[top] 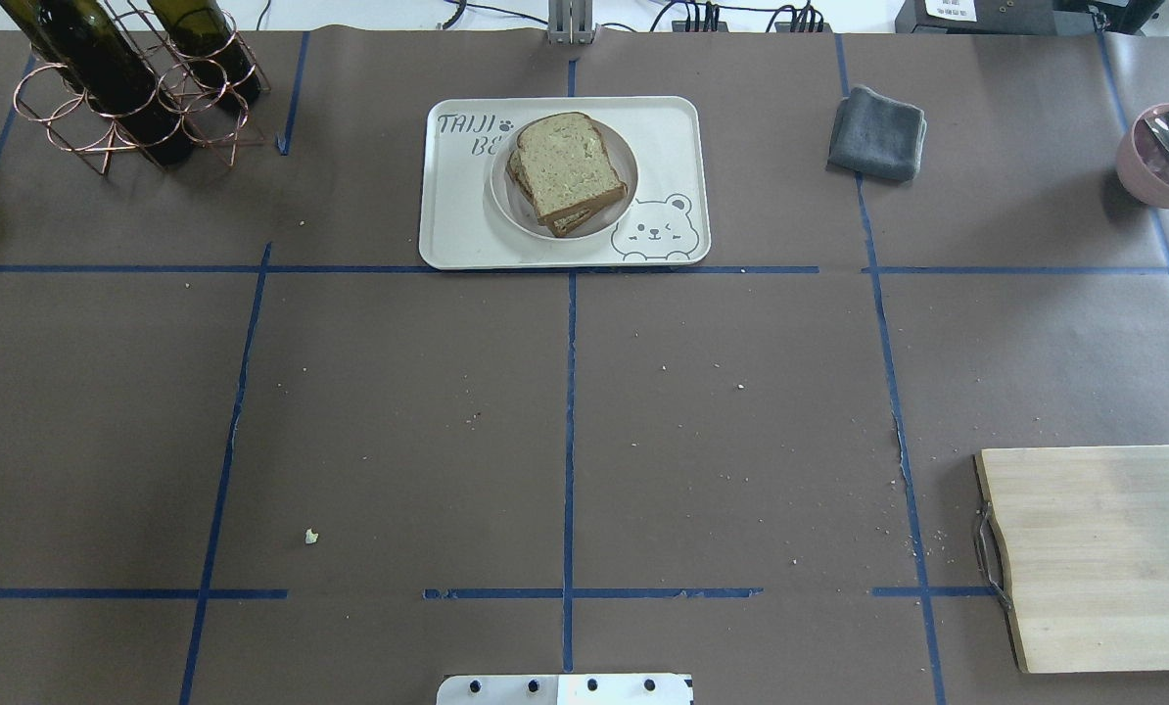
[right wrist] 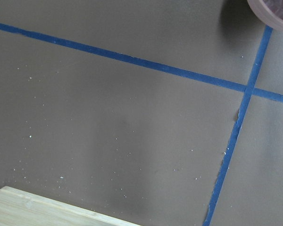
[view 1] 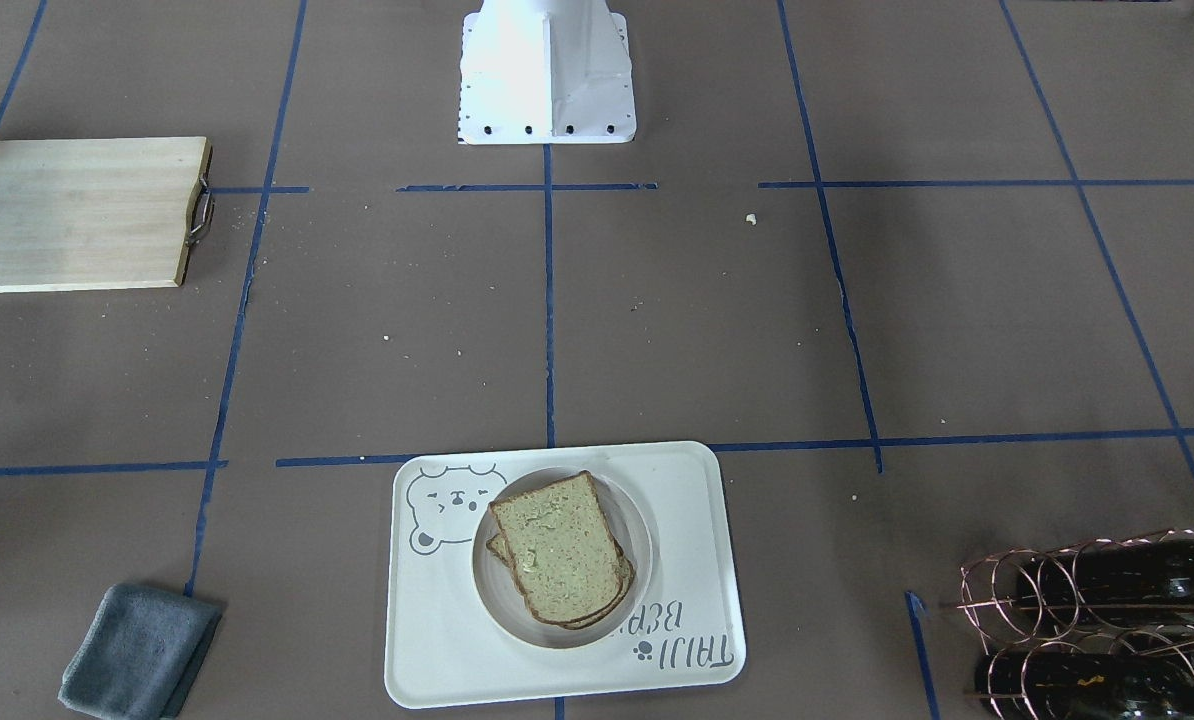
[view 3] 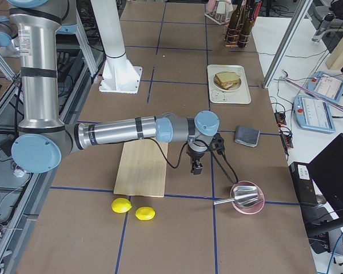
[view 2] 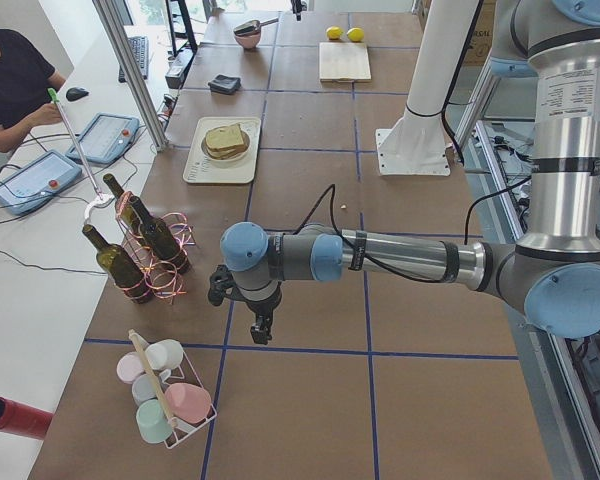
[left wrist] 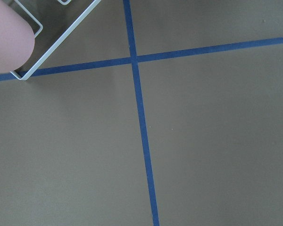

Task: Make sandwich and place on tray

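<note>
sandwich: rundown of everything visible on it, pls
The sandwich is two squarish slices of pale, speckled bread with dark brown crusts. They are stacked flat, the lower one slightly offset so its edge peeks out. The filling is hidden; only a thin pale line shows between the slices in the overhead view. It lies on a round white plate, which sits on the tray. Nothing else touches it.

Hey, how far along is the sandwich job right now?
Looks done: the sandwich, two bread slices stacked, sits on a round white plate on the bear tray. In hand: nothing visible; the left gripper hangs over bare table near the wine-bottle rack, the right gripper beside the wooden board, both far from the tray. Left: apparently nothing.
</note>
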`<action>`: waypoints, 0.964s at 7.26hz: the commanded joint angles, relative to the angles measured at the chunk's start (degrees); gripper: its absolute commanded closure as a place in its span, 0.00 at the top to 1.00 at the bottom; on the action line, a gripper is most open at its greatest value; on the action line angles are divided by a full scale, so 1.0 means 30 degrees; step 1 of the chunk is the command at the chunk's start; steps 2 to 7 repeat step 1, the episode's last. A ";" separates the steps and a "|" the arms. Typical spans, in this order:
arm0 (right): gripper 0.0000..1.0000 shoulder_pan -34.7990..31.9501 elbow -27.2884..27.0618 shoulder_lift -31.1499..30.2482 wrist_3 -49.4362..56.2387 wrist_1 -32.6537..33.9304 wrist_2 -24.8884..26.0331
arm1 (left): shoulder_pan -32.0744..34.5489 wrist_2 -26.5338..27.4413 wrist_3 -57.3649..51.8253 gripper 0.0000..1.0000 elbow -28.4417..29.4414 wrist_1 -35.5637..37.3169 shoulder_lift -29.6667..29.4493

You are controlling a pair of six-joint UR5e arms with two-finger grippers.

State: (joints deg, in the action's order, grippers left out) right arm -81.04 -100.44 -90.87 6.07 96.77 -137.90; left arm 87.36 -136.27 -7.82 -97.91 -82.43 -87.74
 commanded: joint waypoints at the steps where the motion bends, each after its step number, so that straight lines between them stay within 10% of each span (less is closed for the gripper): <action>1: 1.00 0.0000 -0.0005 -0.0002 -0.0002 -0.0001 0.0000 | -0.0001 0.0043 -0.0001 1.00 0.0000 -0.0005 -0.0081; 7: 1.00 0.0000 -0.0005 -0.0002 -0.0002 -0.0001 0.0000 | -0.0001 0.0043 -0.0001 1.00 0.0000 -0.0005 -0.0081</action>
